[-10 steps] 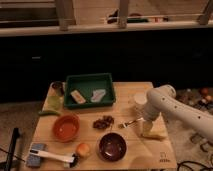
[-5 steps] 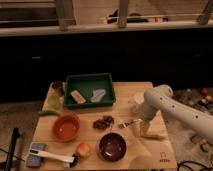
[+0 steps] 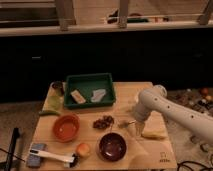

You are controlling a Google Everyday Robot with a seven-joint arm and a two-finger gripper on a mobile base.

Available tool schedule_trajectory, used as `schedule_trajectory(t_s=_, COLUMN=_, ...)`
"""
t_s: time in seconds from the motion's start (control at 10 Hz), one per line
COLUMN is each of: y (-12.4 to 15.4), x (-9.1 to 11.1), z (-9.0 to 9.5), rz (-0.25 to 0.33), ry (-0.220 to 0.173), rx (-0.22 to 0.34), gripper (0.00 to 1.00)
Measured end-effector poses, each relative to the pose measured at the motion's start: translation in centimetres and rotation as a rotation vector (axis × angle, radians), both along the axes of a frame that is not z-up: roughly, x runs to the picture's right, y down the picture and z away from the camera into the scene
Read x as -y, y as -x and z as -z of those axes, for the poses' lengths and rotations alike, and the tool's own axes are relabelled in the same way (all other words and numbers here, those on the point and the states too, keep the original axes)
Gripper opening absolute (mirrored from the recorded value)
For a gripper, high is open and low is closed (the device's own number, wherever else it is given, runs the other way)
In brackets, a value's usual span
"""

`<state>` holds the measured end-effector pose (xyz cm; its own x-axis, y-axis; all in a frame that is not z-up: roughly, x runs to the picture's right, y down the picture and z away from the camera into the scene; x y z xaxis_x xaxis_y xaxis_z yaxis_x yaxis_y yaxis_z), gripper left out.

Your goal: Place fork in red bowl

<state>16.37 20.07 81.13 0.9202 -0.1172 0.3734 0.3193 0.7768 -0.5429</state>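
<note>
Barely distinguishable, the fork (image 3: 126, 123) shows as a thin grey sliver just left of the gripper (image 3: 135, 126), on the table (image 3: 127, 95), between the brown cluster (image 3: 103, 121) and the white arm (image 3: 170, 110). Whether the gripper pinches it cannot be told. The arm is cut off at the right edge. The red bowl (image 3: 66, 127) sits well to the left, its inside plain orange-red. A dark bowl (image 3: 113, 145) lies nearer, its contents unreadable. The green tray (image 3: 89, 77) behind holds two pale pieces (image 3: 77, 96).

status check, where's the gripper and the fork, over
Gripper low, right of centre. Fork at its tip, not yet in red bowl. Brown cluster lies between them.
</note>
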Motion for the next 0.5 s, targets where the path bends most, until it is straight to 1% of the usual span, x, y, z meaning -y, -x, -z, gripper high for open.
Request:
schedule_trajectory(t_s=0.2, y=0.1, x=-0.4, z=-0.8, rz=0.000, ry=-0.003, rx=0.028, gripper=0.80)
schedule_trajectory(t_s=0.5, y=0.7, x=-0.6, z=-2.4, rz=0.007, ry=0.002, rx=0.037, gripper=0.80)
